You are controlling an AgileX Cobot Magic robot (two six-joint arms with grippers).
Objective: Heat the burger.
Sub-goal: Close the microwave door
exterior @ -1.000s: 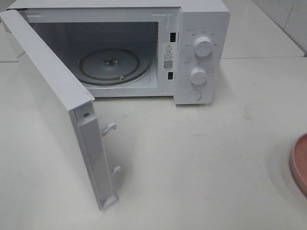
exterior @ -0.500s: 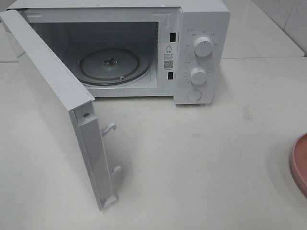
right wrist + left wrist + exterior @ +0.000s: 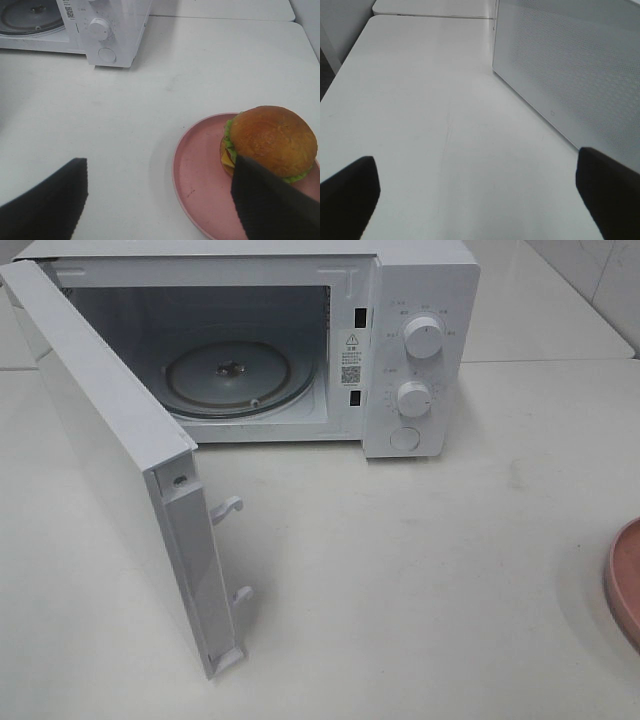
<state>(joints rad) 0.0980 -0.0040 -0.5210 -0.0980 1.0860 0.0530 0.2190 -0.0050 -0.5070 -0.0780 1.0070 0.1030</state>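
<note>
The burger (image 3: 272,140), with a glossy brown bun, green lettuce and a yellow cheese edge, sits on a pink plate (image 3: 200,180). In the exterior high view only the plate's rim (image 3: 625,580) shows at the right edge, and the burger is out of that view. My right gripper (image 3: 160,200) is open above the table, one finger overlapping the burger's near side in the right wrist view. My left gripper (image 3: 480,195) is open over bare table beside the microwave door (image 3: 570,65). Neither gripper appears in the exterior high view.
A white microwave (image 3: 420,350) stands at the back with its door (image 3: 120,460) swung wide open to the left. Its glass turntable (image 3: 228,375) has nothing on it. Two knobs (image 3: 423,337) and a button are on its right panel.
</note>
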